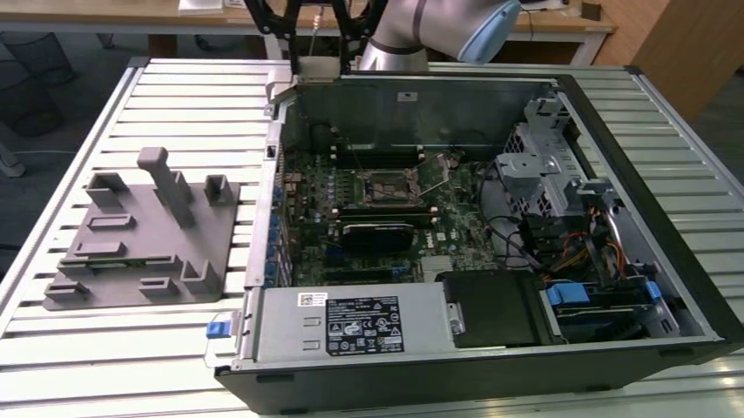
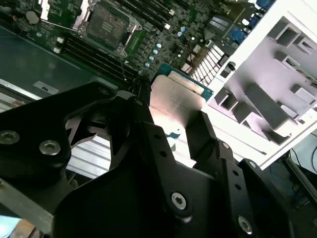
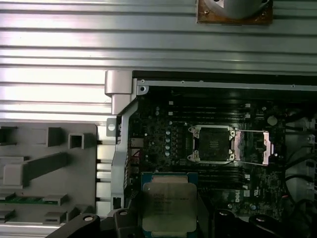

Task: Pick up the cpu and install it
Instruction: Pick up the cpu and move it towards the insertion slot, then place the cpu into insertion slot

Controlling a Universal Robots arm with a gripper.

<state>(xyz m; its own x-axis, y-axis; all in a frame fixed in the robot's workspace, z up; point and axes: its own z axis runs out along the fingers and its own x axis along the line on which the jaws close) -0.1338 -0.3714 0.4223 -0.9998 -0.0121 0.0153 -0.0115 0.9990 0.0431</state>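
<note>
In both wrist views my gripper (image 2: 173, 111) (image 3: 171, 220) is shut on the cpu (image 2: 176, 94) (image 3: 168, 201), a flat silver-grey square chip with a thin pale border, held by two opposite edges. It hangs in the air above the far rim of the open computer case (image 1: 651, 174). The square metal-framed socket (image 3: 213, 144) (image 2: 109, 22) (image 1: 389, 185) lies further in on the motherboard, its retention lid (image 3: 252, 148) swung open to one side. In the exterior view my gripper (image 1: 314, 39) hangs above the case's back wall.
A grey plastic holder block (image 1: 145, 235) (image 3: 39, 168) (image 2: 267, 99) rests on the slatted metal table (image 1: 139, 348) at the exterior view's left. Memory slots flank the socket. A power supply (image 1: 348, 322), drive cage (image 1: 541, 165) and cables (image 1: 581, 261) crowd the case.
</note>
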